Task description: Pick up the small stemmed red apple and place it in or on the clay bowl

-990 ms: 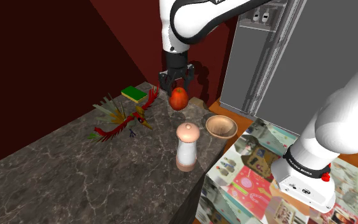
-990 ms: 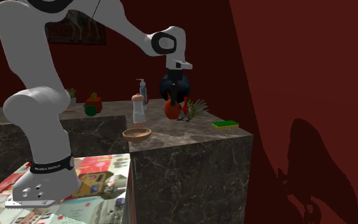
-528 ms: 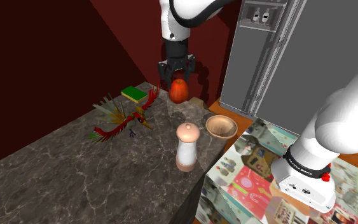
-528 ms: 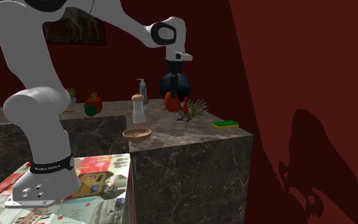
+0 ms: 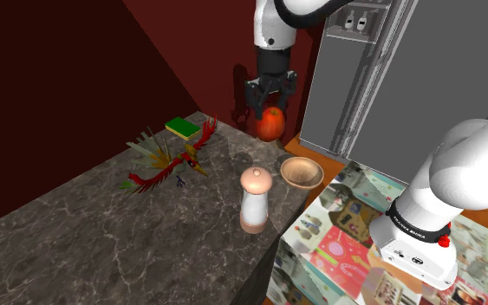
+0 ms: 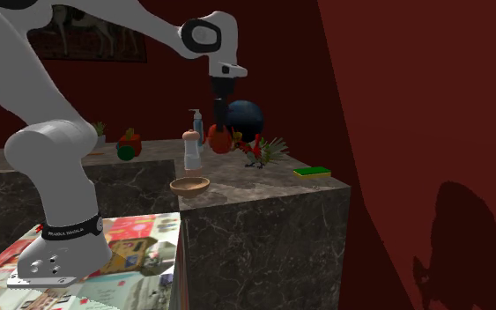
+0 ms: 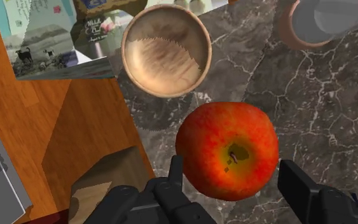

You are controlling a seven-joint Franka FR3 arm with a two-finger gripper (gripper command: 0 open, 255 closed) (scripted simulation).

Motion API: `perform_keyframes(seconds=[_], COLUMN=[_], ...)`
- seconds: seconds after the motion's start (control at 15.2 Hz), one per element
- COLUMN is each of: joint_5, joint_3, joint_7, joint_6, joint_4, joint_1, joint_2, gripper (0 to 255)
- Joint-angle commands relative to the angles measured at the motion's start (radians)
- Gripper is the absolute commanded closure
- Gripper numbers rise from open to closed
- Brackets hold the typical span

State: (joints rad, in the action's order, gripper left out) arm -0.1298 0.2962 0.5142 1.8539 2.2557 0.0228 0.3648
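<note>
Transport step: pincer point(image 5: 270, 112) clasps apple point(image 5: 270, 126) aloft; next move should carry it to the bowl point(image 5: 302, 173), shoulder-view five o'clock.

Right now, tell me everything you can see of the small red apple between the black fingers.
The round red apple, mottled orange-yellow, shows a short stem in its dimple, facing the wrist camera. The black gripper clasps its sides, holding it in the air above the dark marbled counter, short of the tan bowl.

Arm's base band point(image 5: 409, 227): "FRANKA EMIKA", barely legible.
</note>
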Motion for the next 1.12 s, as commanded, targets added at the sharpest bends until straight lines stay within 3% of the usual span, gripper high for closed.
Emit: perform_keyframes(seconds=[0.0,0.4,1.06], joint_5=[-0.016,-0.034,-0.05], joint_3=[-0.015,-0.079,-0.061], joint_7=[-0.018,-0.072,-0.076], joint_6=[-0.028,-0.152,-0.015], joint_4=[0.057,0.225,0.353], joint_1=[0.007,0.032,0.039], joint_2=[0.085,0.373,0.364], gripper=[255,255,255])
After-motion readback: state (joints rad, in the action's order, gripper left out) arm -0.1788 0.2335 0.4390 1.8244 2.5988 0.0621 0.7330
